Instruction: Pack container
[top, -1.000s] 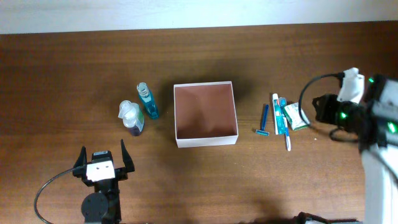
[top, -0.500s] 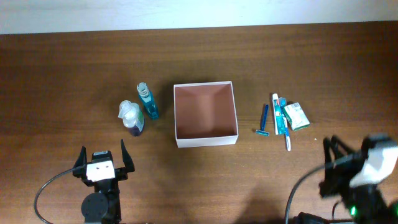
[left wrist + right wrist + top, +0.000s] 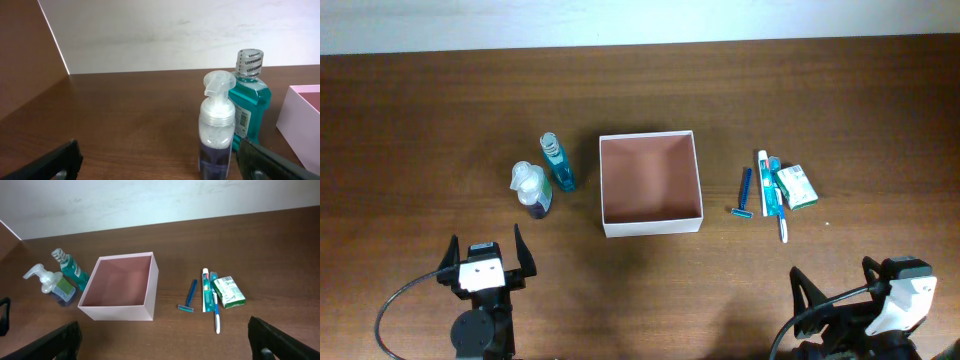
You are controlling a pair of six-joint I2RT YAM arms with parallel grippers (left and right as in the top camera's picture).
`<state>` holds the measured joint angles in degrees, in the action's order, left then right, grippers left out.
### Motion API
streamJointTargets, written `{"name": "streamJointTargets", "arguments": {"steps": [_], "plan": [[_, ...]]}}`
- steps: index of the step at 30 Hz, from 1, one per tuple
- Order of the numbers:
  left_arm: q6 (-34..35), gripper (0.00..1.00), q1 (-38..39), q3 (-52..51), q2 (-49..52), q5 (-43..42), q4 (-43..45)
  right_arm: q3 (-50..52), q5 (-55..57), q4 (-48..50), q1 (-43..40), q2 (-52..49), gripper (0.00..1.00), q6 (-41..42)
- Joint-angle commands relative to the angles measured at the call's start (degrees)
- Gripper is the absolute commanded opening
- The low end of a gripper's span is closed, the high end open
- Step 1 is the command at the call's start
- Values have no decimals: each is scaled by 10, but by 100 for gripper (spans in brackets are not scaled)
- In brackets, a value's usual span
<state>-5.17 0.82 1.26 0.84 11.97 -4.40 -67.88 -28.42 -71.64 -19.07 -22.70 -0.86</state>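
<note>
The empty container [image 3: 653, 227] sits open at the middle of the bench [image 3: 420, 120]. In the left wrist view only its pale corner shows at the right edge. There the foam pump bottle [image 3: 217, 125] covers part of the mouthwash bottle [image 3: 251, 95] and is cut off at its base. On the container's other side, a razor [image 3: 744, 192], toothpaste tube [image 3: 763, 182], toothbrush [image 3: 778, 200] and green-and-white packet [image 3: 796, 186] lie close together; the packet's print is too small to read. The left end effector [image 3: 486, 238] and right end effector [image 3: 833, 272] are both spread apart and hold nothing. The right arm is cropped by the lower edge of the overhead view.
</note>
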Motion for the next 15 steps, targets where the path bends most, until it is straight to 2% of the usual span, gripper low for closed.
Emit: {"name": "streamJointTargets", "arguments": {"steps": [1,3,8,11,15], "plan": [[-10,99,-2,-5,-5,-6,3,-2,-5,0,4,0,99,-4],[-10,99,-2,-5,-5,-6,3,-2,1,0,4,0,99,-5],[-9,99,-2,-5,-5,-6,3,-2,104,12,20,-4,99,-45],[-9,99,-2,-5,-5,-6,3,10,106,66,46,-7,99,-111],[-9,99,-2,-5,-5,-6,3,43,103,135,70,-7,99,-136]]}}
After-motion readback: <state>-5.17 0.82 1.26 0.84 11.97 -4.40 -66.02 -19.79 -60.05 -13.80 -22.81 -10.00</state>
